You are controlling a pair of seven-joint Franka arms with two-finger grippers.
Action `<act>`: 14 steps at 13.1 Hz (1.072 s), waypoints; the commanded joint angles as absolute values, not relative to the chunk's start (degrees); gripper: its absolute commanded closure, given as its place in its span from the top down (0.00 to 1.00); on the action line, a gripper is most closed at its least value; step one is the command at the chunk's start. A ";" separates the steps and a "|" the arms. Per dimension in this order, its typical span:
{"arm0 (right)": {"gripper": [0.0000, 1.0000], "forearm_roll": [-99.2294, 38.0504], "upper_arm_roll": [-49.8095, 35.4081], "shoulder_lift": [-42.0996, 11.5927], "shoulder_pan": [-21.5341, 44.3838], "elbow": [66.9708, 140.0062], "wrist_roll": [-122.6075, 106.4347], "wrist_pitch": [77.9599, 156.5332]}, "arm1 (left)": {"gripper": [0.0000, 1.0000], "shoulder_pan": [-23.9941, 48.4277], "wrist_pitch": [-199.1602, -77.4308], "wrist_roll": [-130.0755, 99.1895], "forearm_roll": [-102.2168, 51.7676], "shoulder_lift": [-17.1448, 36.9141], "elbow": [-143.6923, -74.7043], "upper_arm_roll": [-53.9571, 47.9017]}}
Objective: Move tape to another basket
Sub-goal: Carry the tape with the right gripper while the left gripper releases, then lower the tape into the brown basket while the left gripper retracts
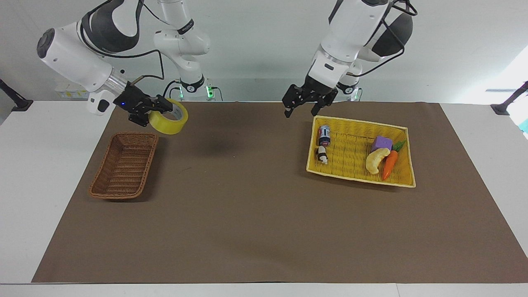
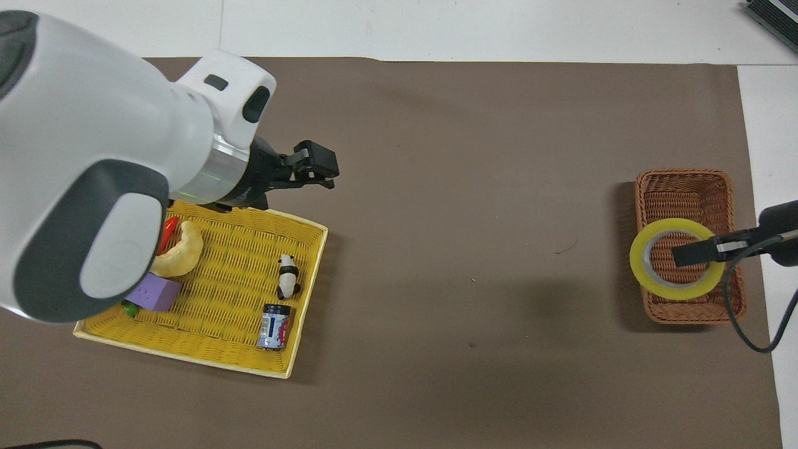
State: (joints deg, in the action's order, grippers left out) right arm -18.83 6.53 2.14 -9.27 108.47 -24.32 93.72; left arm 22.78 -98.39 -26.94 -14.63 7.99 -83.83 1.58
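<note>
The tape (image 1: 170,122), a yellowish ring with a pale core, hangs in the air with my right gripper (image 1: 159,110) shut on its wall, one finger inside the ring. It is raised above the end of the brown wicker basket (image 1: 123,194) that lies nearer the robots. In the overhead view the tape (image 2: 642,262) covers the middle of the basket (image 2: 682,181), with my right gripper (image 2: 692,254) reaching in from the right arm's end. My left gripper (image 1: 302,109) is open and holds nothing, over the mat beside the yellow basket; it also shows in the overhead view (image 2: 327,174).
A flat yellow basket (image 1: 359,123) toward the left arm's end holds a carrot (image 1: 389,164), a banana toy (image 1: 375,160), a purple block (image 1: 381,143), a small can (image 1: 324,135) and a panda figure (image 1: 321,155). A brown mat (image 1: 247,206) covers the table.
</note>
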 commanded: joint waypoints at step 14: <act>0.00 -22.85 5.80 -15.71 -19.67 106.70 -37.85 109.59 | 1.00 -0.44 -86.92 2.64 -2.72 -1.82 -91.45 1.32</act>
State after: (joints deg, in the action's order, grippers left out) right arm -21.36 5.99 -11.73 -17.29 108.40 -32.29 108.23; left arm -0.60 -87.51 3.36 -4.30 3.59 -84.73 1.75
